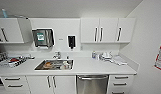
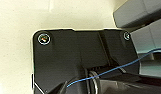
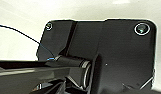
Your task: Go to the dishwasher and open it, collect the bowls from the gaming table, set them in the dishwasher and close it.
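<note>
One appliance concerns us: the dishwasher [image 1: 92,84], its door closed, sits under the white counter [image 1: 96,67], below and right of the sink [image 1: 54,64], between the cabinet doors [image 1: 51,83] and the drawers [image 1: 120,83]. We judge it best to square up to its bar handle [image 1: 92,77] before reaching. Whether either claw is released or clenched we cannot tell.

Heads up: your dishwasher [image 1: 92,84] at 6 o'clock in the head view is chopped by the bottom edge, so you only get its handle and upper front. The stuff in the sink [image 1: 54,64] is a blurry orange-and-white mush, can't tell what's what. Same for the dish rack [image 1: 11,61] at 9 o'clock, cut by the edge, and the clutter on the counter [image 1: 109,58] at 3 o'clock.
</note>
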You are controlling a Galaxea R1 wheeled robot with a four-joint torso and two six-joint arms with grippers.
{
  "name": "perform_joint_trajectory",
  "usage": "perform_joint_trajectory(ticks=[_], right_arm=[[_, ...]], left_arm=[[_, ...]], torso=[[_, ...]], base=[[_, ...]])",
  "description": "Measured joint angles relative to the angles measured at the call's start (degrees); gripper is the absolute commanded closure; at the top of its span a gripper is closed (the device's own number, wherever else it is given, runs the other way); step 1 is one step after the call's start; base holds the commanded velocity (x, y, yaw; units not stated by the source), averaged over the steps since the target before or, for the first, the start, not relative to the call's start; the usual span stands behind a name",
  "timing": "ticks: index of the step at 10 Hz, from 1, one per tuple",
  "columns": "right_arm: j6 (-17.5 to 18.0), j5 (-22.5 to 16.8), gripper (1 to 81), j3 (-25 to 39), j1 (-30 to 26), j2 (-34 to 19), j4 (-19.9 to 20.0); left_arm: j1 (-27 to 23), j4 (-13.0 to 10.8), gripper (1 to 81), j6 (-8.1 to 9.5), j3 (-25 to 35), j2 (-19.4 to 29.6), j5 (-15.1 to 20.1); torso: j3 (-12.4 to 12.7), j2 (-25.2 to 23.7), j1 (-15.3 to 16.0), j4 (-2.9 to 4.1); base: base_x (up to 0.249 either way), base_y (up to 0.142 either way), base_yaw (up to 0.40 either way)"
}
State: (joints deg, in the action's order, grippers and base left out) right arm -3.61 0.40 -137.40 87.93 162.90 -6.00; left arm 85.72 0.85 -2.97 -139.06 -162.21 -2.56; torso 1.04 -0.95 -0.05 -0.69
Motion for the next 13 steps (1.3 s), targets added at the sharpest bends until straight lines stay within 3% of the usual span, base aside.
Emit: perform_joint_trajectory(ticks=[7,13], right_arm=[[0.0,0.15,1.0,-0.37,-0.3,-0.02,0.0],[0.0,0.17,1.0,-0.37,-0.22,-0.02,0.0]], left_arm=[[-0.3,0.0,1.0,-0.02,0.09,-0.15,-0.27],[-0.33,0.0,1.0,-0.02,0.05,-0.02,-0.24]], torso=[[0.02,-0.02,0.05,0.0],[0.02,-0.02,0.05,0.0]], base=[[0.076,0.072,0.0],[0.08,0.0,0.0]])
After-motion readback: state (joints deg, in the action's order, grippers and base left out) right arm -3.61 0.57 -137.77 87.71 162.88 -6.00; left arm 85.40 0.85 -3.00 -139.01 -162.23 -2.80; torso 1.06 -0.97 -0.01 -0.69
